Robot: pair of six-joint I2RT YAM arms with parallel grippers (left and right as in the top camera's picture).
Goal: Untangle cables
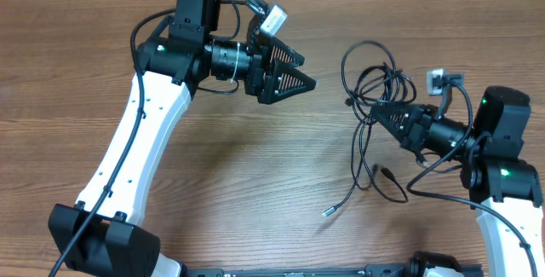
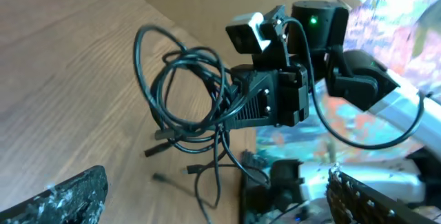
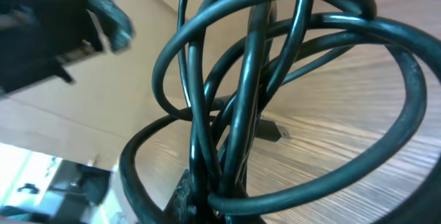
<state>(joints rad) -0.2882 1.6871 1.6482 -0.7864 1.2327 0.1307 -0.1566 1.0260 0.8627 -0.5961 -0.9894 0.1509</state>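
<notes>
With the right hand (image 1: 379,111) clamped on the knotted cables (image 1: 385,79) at the right, ends hanging above the surface (image 1: 255,183), and the left hand (image 1: 308,70) wide open well apart, I'd say the left must next pick one loop.

The table (image 1: 255,175) looks like brown wood or a wood-grain laminate, smooth and mostly matt, with a faint sheen where the light falls. The cables (image 1: 385,79) have a smooth black plastic or rubber sheath that shines glossy in the right wrist view, and one loose plug (image 1: 327,212) seems to end in a pale metal tip, though it is too small to be sure. The left tool (image 1: 308,70) and right tool (image 1: 377,112) are matt black plastic with ribbed faces, while the arm shells (image 1: 146,130) are smooth, glossy white plastic.
</notes>
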